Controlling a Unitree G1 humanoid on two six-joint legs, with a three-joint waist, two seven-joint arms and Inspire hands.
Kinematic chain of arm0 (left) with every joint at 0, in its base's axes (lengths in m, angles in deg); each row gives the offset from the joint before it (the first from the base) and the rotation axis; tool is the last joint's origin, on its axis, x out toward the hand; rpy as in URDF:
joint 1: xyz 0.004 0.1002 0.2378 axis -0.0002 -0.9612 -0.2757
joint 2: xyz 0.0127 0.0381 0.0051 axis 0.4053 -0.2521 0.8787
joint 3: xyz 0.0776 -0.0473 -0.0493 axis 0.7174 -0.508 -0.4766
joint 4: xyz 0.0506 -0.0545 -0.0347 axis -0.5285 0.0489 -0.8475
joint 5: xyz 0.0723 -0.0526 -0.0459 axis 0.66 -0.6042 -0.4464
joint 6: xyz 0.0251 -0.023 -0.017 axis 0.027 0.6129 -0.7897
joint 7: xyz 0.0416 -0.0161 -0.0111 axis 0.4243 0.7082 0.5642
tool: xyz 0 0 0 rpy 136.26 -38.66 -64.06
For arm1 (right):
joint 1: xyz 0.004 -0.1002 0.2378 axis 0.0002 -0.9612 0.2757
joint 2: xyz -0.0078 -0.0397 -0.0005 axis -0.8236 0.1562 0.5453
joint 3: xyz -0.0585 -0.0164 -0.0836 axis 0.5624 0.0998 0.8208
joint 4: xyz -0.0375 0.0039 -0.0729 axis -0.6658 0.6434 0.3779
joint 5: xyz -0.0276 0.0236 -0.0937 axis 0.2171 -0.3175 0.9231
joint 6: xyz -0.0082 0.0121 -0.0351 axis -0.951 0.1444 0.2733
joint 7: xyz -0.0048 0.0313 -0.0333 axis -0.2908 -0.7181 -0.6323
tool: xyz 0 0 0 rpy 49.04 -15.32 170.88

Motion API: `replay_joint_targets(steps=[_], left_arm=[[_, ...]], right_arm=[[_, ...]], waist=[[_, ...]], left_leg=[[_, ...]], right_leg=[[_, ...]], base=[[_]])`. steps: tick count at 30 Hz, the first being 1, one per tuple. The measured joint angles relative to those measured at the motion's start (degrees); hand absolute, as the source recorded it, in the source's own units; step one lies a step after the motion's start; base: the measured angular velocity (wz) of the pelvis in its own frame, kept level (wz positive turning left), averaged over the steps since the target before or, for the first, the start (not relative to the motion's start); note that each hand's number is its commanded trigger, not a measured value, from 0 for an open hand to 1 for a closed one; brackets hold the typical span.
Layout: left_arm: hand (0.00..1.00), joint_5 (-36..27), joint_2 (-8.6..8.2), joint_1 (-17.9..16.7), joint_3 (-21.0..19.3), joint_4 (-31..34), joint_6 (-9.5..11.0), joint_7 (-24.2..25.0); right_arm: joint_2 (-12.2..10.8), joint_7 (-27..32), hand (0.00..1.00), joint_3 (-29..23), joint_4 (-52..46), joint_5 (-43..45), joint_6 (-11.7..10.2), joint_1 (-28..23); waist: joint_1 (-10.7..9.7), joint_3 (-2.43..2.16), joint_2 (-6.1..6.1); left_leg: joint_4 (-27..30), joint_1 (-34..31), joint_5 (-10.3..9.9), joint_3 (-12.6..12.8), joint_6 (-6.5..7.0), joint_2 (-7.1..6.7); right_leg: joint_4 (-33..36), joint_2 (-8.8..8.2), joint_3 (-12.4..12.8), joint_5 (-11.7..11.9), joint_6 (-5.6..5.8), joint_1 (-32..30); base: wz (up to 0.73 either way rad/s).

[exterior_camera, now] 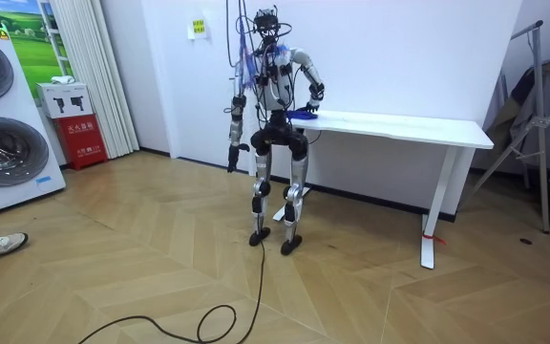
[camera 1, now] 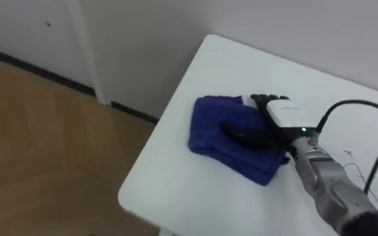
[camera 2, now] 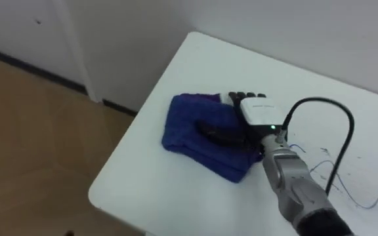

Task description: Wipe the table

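1. The cloth (camera 1: pixel 218 131) looked soft, light and limp. I judged it would bunch under a push, so flat pressure on its middle seemed safer than pinching an edge.
2. My right hand (camera 1: pixel 286 115) lay on its right part, fingers (camera 1: pixel 261 99) straight and close together, pressing down, with the thumb lying on top of the cloth.
3. The cloth sat just in from the worktop's (camera 1: pixel 176 190) left end edge, between its two corners.
4. The worktop was white and smooth, likely slick, with thin blue scribbles (camera 2: pixel 336 183) right of the hand.
5. The robot stood at that end on a wood floor (exterior_camera: pixel 160 258), with washers (exterior_camera: pixel 3 143) well apart. The left hand (exterior_camera: pixel 234 153) hung down, and its fingers were open.
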Motion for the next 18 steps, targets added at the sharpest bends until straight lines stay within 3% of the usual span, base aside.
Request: replay_joint_targets(steps=[1,2,3,4,5,11,15,18], left_arm=[[0.0,0.07,0.13,-0.19,-0.18,-0.31,0.0,0.0],[0.0,0.09,-0.05,-0.28,-0.12,-1.22,0.04,0.02],[0.0,0.06,-0.13,-0.39,-0.11,-1.27,0.09,0.03],[0.0,0.05,-0.46,-0.44,-0.13,-1.28,0.31,0.03],[0.0,0.0,-0.76,-0.26,-0.12,-1.2,0.56,0.02],[0.0,-0.25,-0.82,1.23,0.96,-1.25,0.6,-0.16],[0.0,-0.01,-0.71,1.66,2.49,-1.24,0.52,-0.17],[0.0,-0.02,-0.7,2.04,2.61,-1.56,0.43,-0.17]], right_arm=[[0.02,0.19,0.0,0.07,-1.08,1.2,-0.42,-0.23],[0.02,0.96,0.0,0.11,-1.23,1.8,-0.36,-1.83],[0.05,1.16,0.0,0.12,-1.18,1.72,-0.32,-2.47],[-0.02,1.21,0.0,0.15,-1.1,1.56,-0.27,-3.23],[-0.12,1.21,0.0,0.14,-1.21,1.48,-0.34,-3.63],[-4.54,1.19,0.0,0.18,-3.3,2.14,-0.39,-3.77],[-5.62,1.35,0.0,0.8,-6.46,2.05,-1.09,-4.08],[-6.16,1.45,0.0,2.76,-8.52,1.7,-1.78,-4.84]], waist=[[-0.04,0.2,0.29],[-0.73,-0.4,1.44],[-1.13,-0.63,1.41],[-1.68,-0.3,2.05],[-2.0,-0.32,2.47],[-2.17,-0.38,1.67],[-2.07,-0.29,1.81],[-1.63,-0.29,2.03]], left_leg=[[-0.43,0.81,-0.07,-2.06,-0.1,0.1],[-1.39,2.19,-0.32,-2.53,-0.57,0.59],[-2.15,3.0,-0.16,-1.89,-0.83,0.74],[-3.21,4.21,0.25,0.05,-1.46,0.97],[-3.91,4.86,0.42,1.0,-1.58,1.07],[-4.68,5.62,0.44,1.89,-1.5,0.67],[-4.67,5.55,0.38,2.36,-1.4,0.39],[-4.67,5.15,-0.61,2.71,0.18,0.71]], right_leg=[[-1.77,1.0,-0.39,3.87,-1.79,-3.25],[-0.04,0.92,-2.32,6.04,-2.82,-3.01],[0.14,1.0,-2.21,6.04,-2.82,-2.16],[0.26,0.97,-2.29,6.0,-2.8,-0.99],[0.25,0.98,-2.19,5.93,-2.69,-0.73],[0.27,0.9,-2.29,5.71,-2.38,-0.83],[0.34,0.83,-1.86,5.67,-2.31,-0.89],[0.42,1.07,-2.12,5.53,-2.08,-1.4]], base=[[-0.07],[0.08],[0.3],[0.11],[0.0],[-0.13],[0.03],[-0.01]])
